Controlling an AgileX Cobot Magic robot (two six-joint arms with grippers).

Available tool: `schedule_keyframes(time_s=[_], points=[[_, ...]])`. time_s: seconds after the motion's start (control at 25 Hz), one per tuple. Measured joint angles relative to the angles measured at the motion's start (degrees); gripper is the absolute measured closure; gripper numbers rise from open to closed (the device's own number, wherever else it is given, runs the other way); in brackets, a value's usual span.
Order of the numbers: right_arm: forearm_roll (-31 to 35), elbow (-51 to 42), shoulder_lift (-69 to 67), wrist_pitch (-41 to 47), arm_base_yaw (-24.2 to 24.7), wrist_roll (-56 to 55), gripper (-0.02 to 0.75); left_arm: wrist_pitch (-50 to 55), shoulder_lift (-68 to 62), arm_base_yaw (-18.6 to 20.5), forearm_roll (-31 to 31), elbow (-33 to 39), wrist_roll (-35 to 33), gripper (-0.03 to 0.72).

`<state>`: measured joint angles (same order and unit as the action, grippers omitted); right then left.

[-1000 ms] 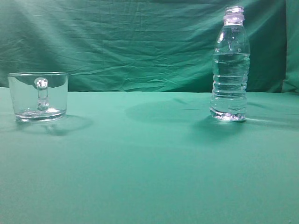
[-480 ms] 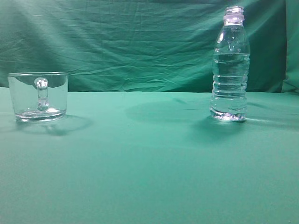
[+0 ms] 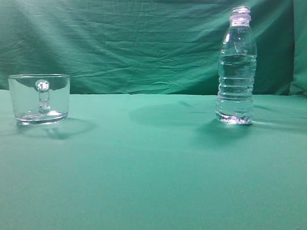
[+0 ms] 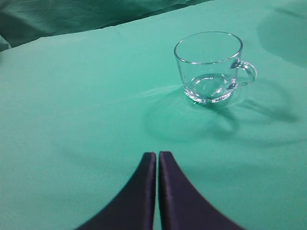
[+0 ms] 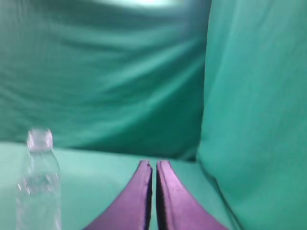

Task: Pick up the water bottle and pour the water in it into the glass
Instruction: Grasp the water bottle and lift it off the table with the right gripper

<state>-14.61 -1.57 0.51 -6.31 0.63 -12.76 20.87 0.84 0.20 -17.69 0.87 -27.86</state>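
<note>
Upright water bottle (image 5: 39, 184) stands at ten o'clock from my right end effector (image 5: 154, 165), the nearer one, fingers pressed together, empty.

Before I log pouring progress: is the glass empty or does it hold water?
Empty, as far as shows. The glass stands upright on the table, and the left wrist view shows no liquid line, only its bare thick base.
</note>
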Motion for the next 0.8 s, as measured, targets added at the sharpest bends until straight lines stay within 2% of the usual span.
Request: schedule_keyframes(time_s=[0.16,0.24,0.48,0.6,0.8], points=[[-1.0,0.0,0.0,-11.5,0.0,-9.2,0.738,0.0,0.0,0.0,0.0,0.0,0.0,0.688],[-3.8,0.0,0.0,-13.4,0.0,-14.0,0.738,0.0,0.0,0.0,0.0,0.0,0.0,0.688],[-26.9,4.5,-7.9,-14.2,0.0,-37.6,0.738,0.0,0.0,0.0,0.0,0.0,0.0,0.688],[-36.6,6.4,-14.0,-15.5,0.0,-43.5,0.738,0.0,0.0,0.0,0.0,0.0,0.0,0.688],[-40.4,6.4,-16.2,-15.9,-0.5,-45.1,0.738,0.0,0.0,0.0,0.0,0.0,0.0,0.688]])
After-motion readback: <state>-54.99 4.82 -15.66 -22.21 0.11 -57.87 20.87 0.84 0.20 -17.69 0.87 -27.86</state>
